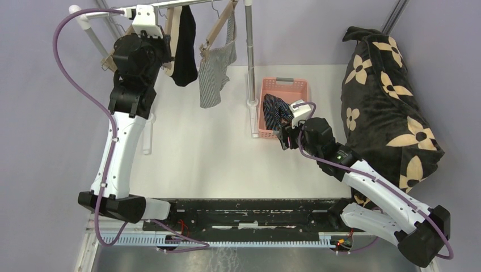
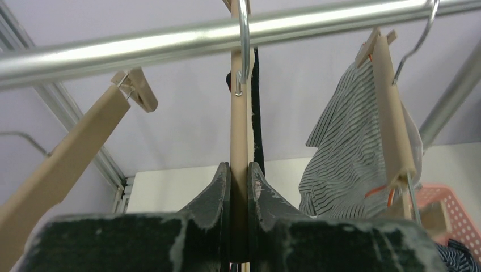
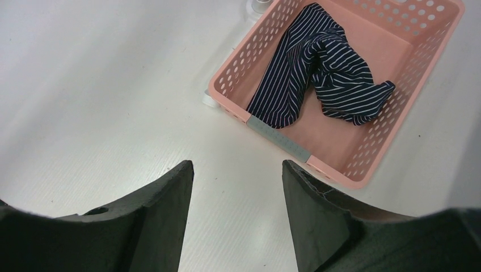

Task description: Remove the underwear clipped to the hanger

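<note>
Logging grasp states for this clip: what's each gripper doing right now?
Left gripper: closed on the wooden hanger carrying the black underwear.
Right gripper: open, empty, above the table beside the pink basket.

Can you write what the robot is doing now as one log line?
left gripper: shut on hanger | right gripper: open, empty | navy briefs: in basket | black briefs, grey striped briefs: hanging
</note>
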### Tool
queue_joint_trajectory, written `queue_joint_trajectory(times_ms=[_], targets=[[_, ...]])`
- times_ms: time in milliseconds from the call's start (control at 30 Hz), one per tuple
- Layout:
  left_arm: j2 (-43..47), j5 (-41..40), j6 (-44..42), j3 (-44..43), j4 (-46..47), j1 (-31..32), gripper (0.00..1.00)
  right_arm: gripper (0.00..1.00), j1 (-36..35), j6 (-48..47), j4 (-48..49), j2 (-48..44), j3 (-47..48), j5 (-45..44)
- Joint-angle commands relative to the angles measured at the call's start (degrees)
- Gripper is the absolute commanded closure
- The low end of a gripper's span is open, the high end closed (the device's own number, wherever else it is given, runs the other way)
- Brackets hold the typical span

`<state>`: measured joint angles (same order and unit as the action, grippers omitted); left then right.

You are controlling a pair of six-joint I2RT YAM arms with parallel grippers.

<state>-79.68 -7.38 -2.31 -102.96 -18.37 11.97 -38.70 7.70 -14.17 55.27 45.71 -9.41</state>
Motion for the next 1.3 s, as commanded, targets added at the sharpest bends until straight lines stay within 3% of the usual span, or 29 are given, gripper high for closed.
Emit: queue_joint_trajectory(times_ms=[0,567,700,833,1033,1267], targets=[[6.33,-0.19,-2.9,4.67,5.72,-0.14,0.97,0.33,-0.54,1.07,2.04,-0.67,2.34,0.53],[15.69,2.6,-2.57,16.82,-0.86,-0.19,0.97,0.33,-0.65,0.21,0.88,0.19,6.94,0.89],[19.57,5.37,-2.8,18.28,-7.91,-0.18,0.97,0.32,-0.61,0.82,1.61,0.18,6.96,1.35],[28.25,10.21,-1.89,22.53,-17.61,-0.19,0.97,0.3,-0.62,2.83,3.79,0.48,6.83,5.52],[48.04,13.99,1.32,30.88,-32.57,-0.16,0.97,0.3,-0.59,4.26,6.89,3.22,7.74,14.84],[62.48,31.53,11.55,37.04,-32.13,-0.19,0.97,0.27,-0.66,1.42,3.77,8.63,15.24,25.3]])
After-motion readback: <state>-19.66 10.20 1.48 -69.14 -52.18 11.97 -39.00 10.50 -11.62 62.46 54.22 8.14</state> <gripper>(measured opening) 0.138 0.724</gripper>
